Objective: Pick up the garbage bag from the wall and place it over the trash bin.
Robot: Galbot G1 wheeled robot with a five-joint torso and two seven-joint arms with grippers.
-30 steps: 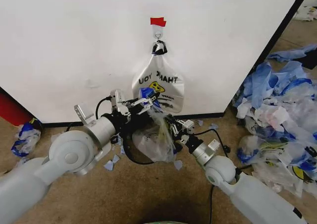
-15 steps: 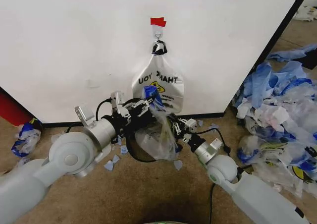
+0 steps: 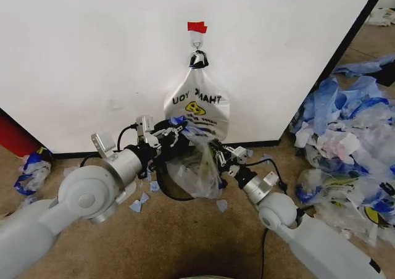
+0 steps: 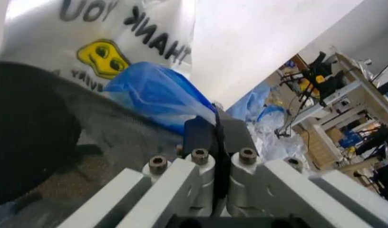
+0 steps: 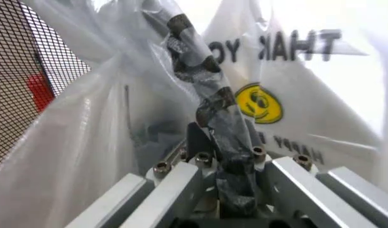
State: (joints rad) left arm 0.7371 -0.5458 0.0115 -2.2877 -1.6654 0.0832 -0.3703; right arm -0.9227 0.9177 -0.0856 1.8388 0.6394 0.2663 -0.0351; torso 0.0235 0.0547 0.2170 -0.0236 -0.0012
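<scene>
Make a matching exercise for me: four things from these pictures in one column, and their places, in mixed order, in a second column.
Things:
1. garbage bag
2. white smiley bag
3. red tape patch
4. plastic scraps

Places:
A. stuck on the wall, above the hook
B. heaped on the floor at the robot's right
C. gripped by the left gripper and the right gripper, at the trash bin
D. hanging from the hook

Pairs: 1-C, 2-D, 3-A, 4-B
</scene>
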